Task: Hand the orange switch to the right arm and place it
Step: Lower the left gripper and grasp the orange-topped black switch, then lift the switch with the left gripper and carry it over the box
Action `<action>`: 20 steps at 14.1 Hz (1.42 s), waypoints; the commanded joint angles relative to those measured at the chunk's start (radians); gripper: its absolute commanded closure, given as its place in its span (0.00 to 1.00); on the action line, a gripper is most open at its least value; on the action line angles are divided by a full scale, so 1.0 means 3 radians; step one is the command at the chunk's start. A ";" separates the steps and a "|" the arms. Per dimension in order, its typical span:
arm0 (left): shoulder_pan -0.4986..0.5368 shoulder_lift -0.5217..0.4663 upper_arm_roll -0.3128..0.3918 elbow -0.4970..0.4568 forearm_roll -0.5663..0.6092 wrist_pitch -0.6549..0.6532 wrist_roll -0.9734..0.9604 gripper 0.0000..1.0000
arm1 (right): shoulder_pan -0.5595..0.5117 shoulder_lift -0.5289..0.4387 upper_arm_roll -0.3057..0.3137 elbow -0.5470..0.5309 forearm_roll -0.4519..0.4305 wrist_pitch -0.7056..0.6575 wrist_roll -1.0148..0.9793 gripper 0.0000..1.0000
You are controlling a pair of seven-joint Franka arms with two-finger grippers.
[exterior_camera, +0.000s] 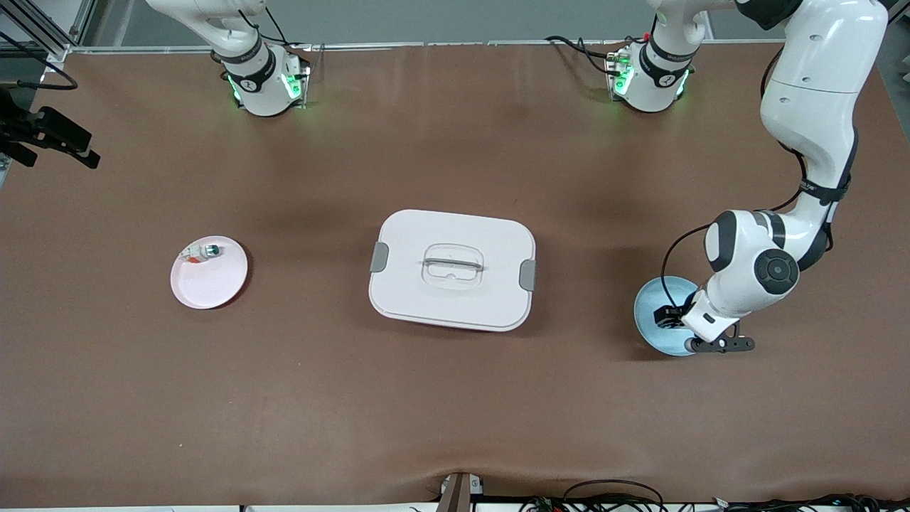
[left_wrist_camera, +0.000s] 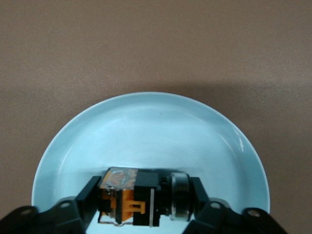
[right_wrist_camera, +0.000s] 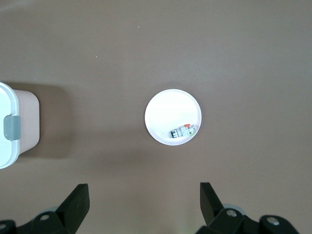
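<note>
Writing: none legible on any item in any view.
Left gripper (left_wrist_camera: 145, 202): down in the blue plate (exterior_camera: 650, 313) at the lower right of the front view; fingers (left_wrist_camera: 90, 197) closing on both ends of the orange switch (left_wrist_camera: 139, 197).
Orange switch: lies on its side in the blue plate, between the left gripper's fingers; black body, orange clip, silver ring at one end.
Left arm (exterior_camera: 810, 107): reaches from its base at the upper right of the front view, elbow bent, wrist pointing down over the plate.
Right gripper (right_wrist_camera: 145, 204): waits high over the table, fingers spread wide, holding nothing.
Pink plate (exterior_camera: 213, 284): left of centre in the front view; carries a small white-and-green part (exterior_camera: 202, 252) by its rim.
White box (exterior_camera: 453, 269): centre of the table, lid on, grey latches at both ends.
View differences: only the left wrist view shows the switch; the front view hides it under the wrist. The right wrist view shows the pink plate from above as white, with an edge of the white box.
</note>
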 commanded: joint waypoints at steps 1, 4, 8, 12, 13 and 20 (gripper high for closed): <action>0.0018 0.0023 -0.0002 0.0030 0.0072 0.0034 0.0054 0.95 | -0.0049 -0.0050 0.0017 -0.0035 0.0044 -0.0016 -0.0017 0.00; 0.0018 -0.0130 -0.0002 0.0020 0.0072 -0.0018 0.0075 1.00 | -0.0074 -0.0050 0.0017 -0.0035 0.0024 -0.0026 -0.0023 0.00; 0.0013 -0.0431 -0.0033 0.0056 0.0067 -0.0421 0.0085 1.00 | -0.0079 -0.0039 0.0017 -0.0020 0.0008 -0.0087 -0.0023 0.00; 0.0008 -0.0748 -0.0104 0.0137 0.0010 -0.0845 0.0054 1.00 | -0.0074 -0.0019 0.0022 0.0046 0.0008 -0.0108 0.0013 0.00; 0.0018 -0.0840 -0.0135 0.0158 -0.0030 -0.0952 0.0034 1.00 | -0.0079 -0.0004 0.0017 0.0077 0.0008 -0.0113 0.0023 0.00; -0.0007 -0.1097 -0.0497 0.0668 -0.0527 -0.1852 -0.0649 1.00 | -0.0187 0.0058 0.0017 0.0098 0.0008 -0.0154 -0.0002 0.00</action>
